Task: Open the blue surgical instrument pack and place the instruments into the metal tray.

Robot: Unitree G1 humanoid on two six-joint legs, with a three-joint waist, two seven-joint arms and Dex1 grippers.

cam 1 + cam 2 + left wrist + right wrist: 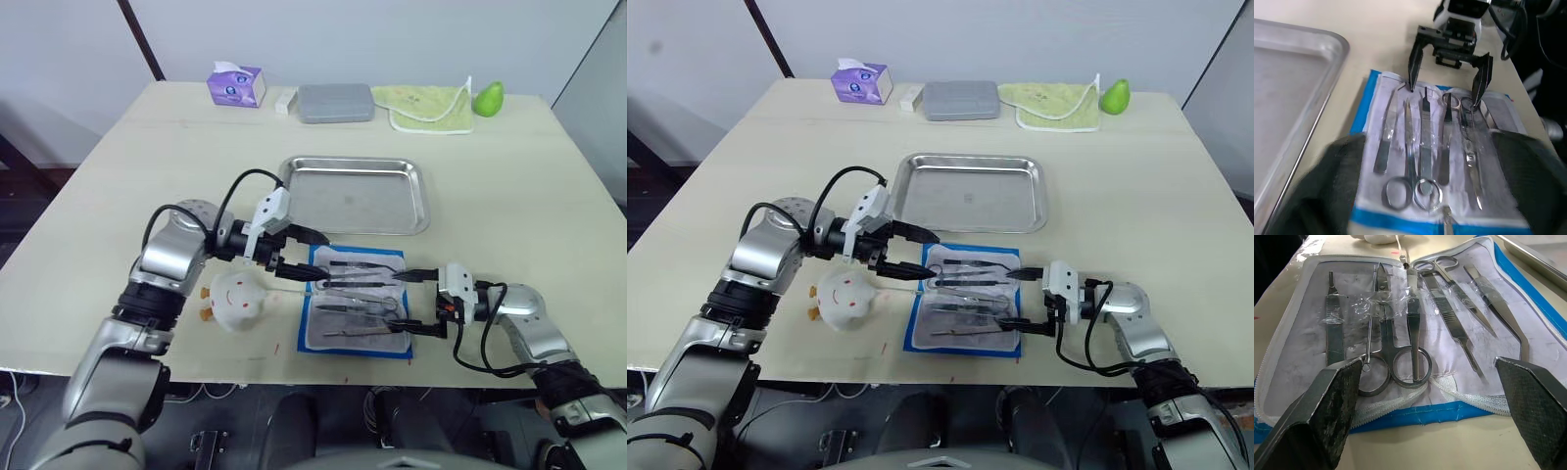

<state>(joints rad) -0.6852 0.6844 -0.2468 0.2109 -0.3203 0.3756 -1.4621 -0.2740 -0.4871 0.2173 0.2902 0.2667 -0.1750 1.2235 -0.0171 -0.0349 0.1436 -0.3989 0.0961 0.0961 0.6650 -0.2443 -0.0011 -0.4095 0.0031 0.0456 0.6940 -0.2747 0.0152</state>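
A pale wooden table (pixel 118 186) against a white wall carries, along the top of the frame, a purple tissue box (pixel 236 85), a grey hard case (pixel 335 102), a green cloth (pixel 428 106) and a green pear (pixel 488 97). At centre lies the metal tray (pixel 358 194), bare inside. Just below it, lower centre, the blue surgical instrument pack (pixel 357 302) lies unfolded, white lining up, with the instruments (pixel 1400 328), scissors and forceps, lying side by side on it. My left gripper (pixel 306 257) is spread at the pack's left edge, grasping nothing; my right gripper (pixel 412 302) is spread at its right edge, equally unladen. A white round toy (pixel 235 300) rests left of the pack, near my left arm.
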